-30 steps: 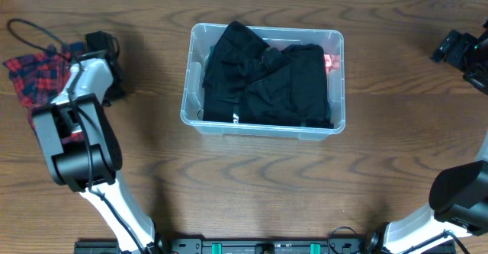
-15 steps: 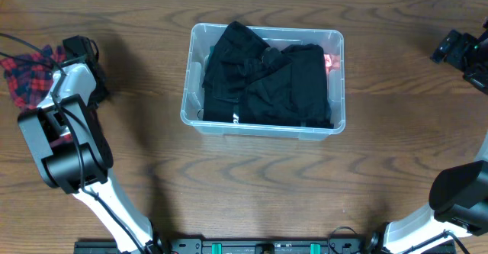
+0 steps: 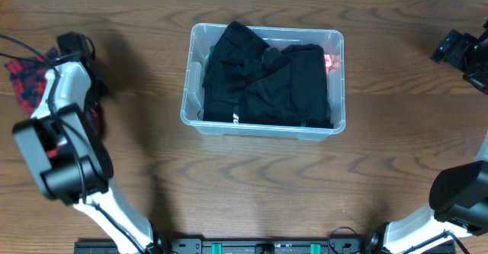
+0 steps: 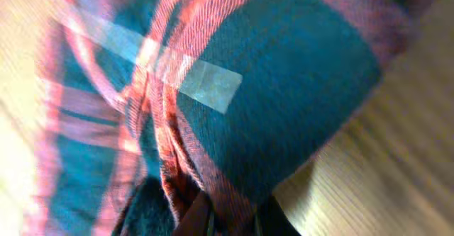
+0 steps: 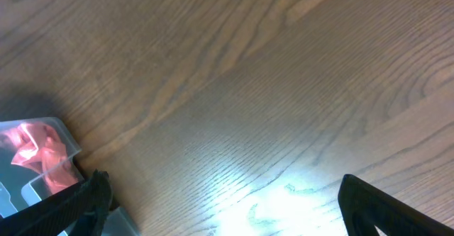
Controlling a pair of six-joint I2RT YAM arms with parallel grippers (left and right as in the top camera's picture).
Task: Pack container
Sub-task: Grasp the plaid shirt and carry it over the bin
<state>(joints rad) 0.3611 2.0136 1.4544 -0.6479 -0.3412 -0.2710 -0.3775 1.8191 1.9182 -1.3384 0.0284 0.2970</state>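
The container [image 3: 261,127] is a clear plastic bin in the middle of the table, filled with black clothes [image 3: 267,78]; a pink-red item [image 3: 332,62] shows at its right end. A red and dark-blue plaid cloth [image 3: 20,77] lies at the table's left edge, partly under my left arm. In the left wrist view the plaid cloth [image 4: 284,101] fills the frame, and my left gripper [image 4: 230,223] is shut on a fold of it. My right gripper [image 3: 457,48] hovers open at the far right, nothing between its fingers [image 5: 386,206].
My left arm's black cable [image 3: 15,42] loops above the plaid cloth. In the right wrist view a corner of the container [image 5: 67,147] shows at the lower left. Bare wooden tabletop [image 3: 252,185] lies in front of the bin.
My left arm swung further left over the plaid cloth and its gripper went from open to shut on the cloth. The right arm and the bin have not moved.
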